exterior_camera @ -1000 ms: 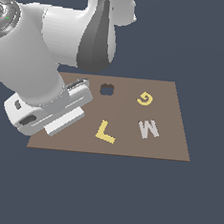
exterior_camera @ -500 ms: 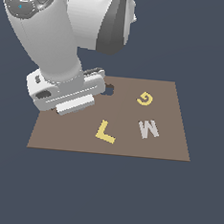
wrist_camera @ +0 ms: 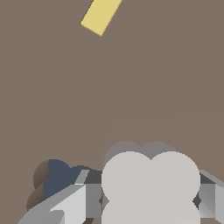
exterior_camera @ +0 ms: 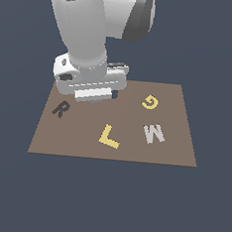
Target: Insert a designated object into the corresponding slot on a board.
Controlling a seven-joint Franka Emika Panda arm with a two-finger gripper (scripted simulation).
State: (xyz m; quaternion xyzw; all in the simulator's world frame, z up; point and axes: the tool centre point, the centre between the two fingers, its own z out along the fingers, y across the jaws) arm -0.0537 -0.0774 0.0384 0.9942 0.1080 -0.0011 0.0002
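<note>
On the board (exterior_camera: 180, 143) lettered R, L, G, W, the gripper (wrist_camera: 148, 203) pinches the lobed block (wrist_camera: 151, 183) just beside the slot (wrist_camera: 61, 179).

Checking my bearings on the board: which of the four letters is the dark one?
The R, near the board's edge at the exterior view's left. The L and G are yellow; the W is whitish.

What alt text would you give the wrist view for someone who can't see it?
Close-up over the brown board: the gripper holds a pale lobed block between its fingers, just beside the dark lobed slot and not yet lined up with it. A corner of a yellow letter shows at the far edge.
</note>
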